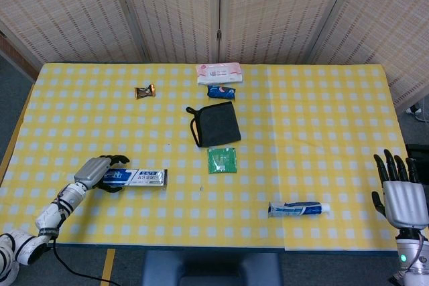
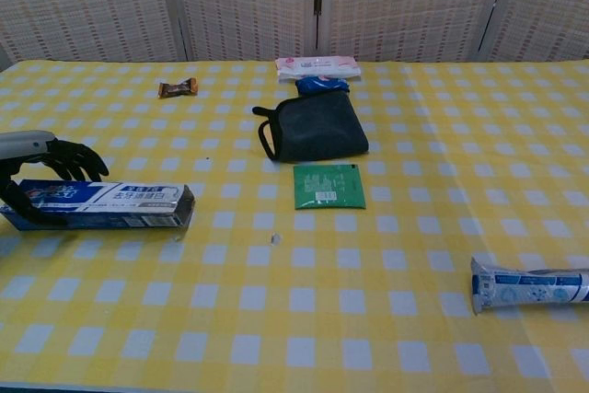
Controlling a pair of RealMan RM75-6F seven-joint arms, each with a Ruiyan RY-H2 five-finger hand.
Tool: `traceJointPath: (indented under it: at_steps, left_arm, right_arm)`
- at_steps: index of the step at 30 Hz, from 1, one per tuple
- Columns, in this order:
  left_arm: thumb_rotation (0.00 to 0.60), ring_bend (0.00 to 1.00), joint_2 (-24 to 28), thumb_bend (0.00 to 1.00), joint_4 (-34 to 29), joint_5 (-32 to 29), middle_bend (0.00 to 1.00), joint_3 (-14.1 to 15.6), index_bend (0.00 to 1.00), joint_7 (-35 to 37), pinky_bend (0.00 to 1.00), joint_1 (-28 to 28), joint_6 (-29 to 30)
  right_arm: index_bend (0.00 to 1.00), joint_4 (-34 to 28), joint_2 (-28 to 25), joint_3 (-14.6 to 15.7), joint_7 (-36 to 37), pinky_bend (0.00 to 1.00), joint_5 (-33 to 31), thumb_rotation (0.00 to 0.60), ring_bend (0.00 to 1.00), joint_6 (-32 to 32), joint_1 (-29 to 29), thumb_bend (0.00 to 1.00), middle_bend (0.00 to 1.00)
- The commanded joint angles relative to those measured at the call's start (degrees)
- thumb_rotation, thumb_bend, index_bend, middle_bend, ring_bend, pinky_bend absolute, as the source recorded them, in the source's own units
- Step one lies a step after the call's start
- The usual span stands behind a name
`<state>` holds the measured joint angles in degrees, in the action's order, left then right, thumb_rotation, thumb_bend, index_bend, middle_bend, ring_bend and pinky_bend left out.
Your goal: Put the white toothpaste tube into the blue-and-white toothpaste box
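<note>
The blue-and-white toothpaste box (image 1: 136, 177) (image 2: 103, 205) lies flat at the front left of the table. My left hand (image 1: 97, 171) (image 2: 41, 167) is low at the box's left end, fingers spread over its far side and thumb on its near side; a firm grip does not show. The white toothpaste tube (image 1: 299, 208) (image 2: 531, 284) lies flat at the front right, cap pointing right. My right hand (image 1: 400, 193) is held level, pointing forward, past the table's right edge, fingers apart and holding nothing, well right of the tube. The chest view does not show it.
A black pouch (image 1: 214, 125) (image 2: 315, 126) and a green sachet (image 1: 222, 160) (image 2: 329, 185) lie mid-table. Behind them are a blue packet (image 1: 220, 91), a pink-and-white wipes pack (image 1: 218, 72) and a brown candy (image 1: 144, 91). The yellow checked tablecloth (image 1: 322, 132) covers the table.
</note>
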<state>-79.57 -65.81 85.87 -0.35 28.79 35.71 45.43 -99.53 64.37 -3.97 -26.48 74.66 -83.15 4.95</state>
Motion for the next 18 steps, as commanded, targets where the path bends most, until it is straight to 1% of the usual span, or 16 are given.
traceJointPath:
  at_steps: [1, 8, 12, 18]
  left_arm:
    - [0.600, 0.28, -0.64, 0.23, 0.30, 0.16, 0.31, -0.11, 0.30, 0.72, 0.26, 0.29, 0.52]
    - [0.600, 0.29, -1.86, 0.23, 1.25, 0.63, 0.32, -0.08, 0.33, 3.34, 0.31, 2.01, -0.51]
    - [0.600, 0.30, -1.72, 0.23, 1.47, 0.82, 0.33, 0.39, 0.36, 5.34, 0.33, 3.83, -3.34]
    - [0.600, 0.35, -1.21, 0.23, 1.80, 0.87, 0.37, 1.20, 0.39, 8.87, 0.36, 5.66, -6.68]
  right_arm:
    - [0.00, 0.07, 0.13, 0.01, -0.13, 0.00, -0.12, 0.600, 0.00, 0.24, 0.11, 0.43, 0.00]
    - [0.00, 0.33, 0.39, -0.12, -0.44, 0.00, -0.33, 0.600, 0.00, 0.18, 0.15, 0.43, 0.00]
    - [0.00, 0.56, 0.54, -0.22, -0.47, 0.00, -0.53, 0.600, 0.00, 0.26, 0.21, 0.43, 0.00]
    - [0.00, 0.78, 0.66, -0.35, -0.49, 0.00, -0.66, 0.600, 0.00, 0.03, 0.14, 0.43, 0.00]
